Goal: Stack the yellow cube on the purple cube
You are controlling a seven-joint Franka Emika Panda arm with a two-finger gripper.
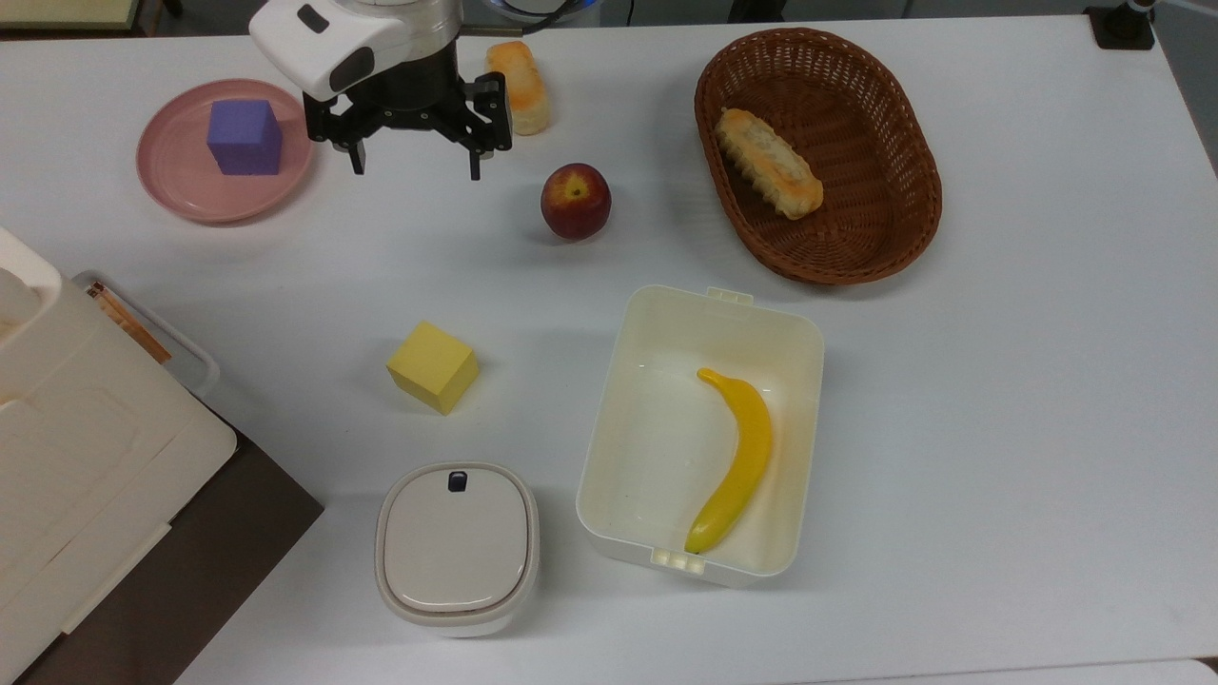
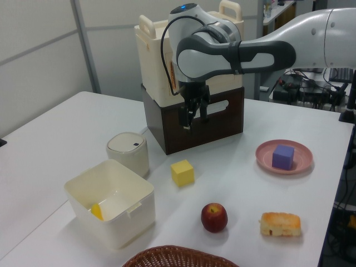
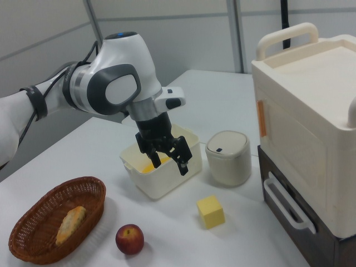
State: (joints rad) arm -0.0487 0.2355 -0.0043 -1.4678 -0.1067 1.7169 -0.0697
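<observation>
The yellow cube [image 1: 433, 366] [image 2: 182, 172] [image 3: 211, 211] rests on the white table, left of the cream box in the top view. On a pink plate [image 1: 171, 181] [image 2: 264, 153] at the top view's upper left sits the purple cube [image 1: 245, 136] [image 2: 283, 157]. My gripper [image 1: 416, 168] [image 2: 194, 120] [image 3: 170, 166] hangs open in the air with nothing between its fingers. In the top view it is just right of the plate and well above the yellow cube.
Nearby are a red apple [image 1: 576, 200], a bread piece [image 1: 519, 86] and a wicker basket [image 1: 904, 228] holding bread. A cream box [image 1: 618, 428] contains a banana [image 1: 737, 461]. A lidded white bin [image 1: 457, 547] and a large cream case [image 1: 67, 457] on a brown crate stand at the top view's lower left.
</observation>
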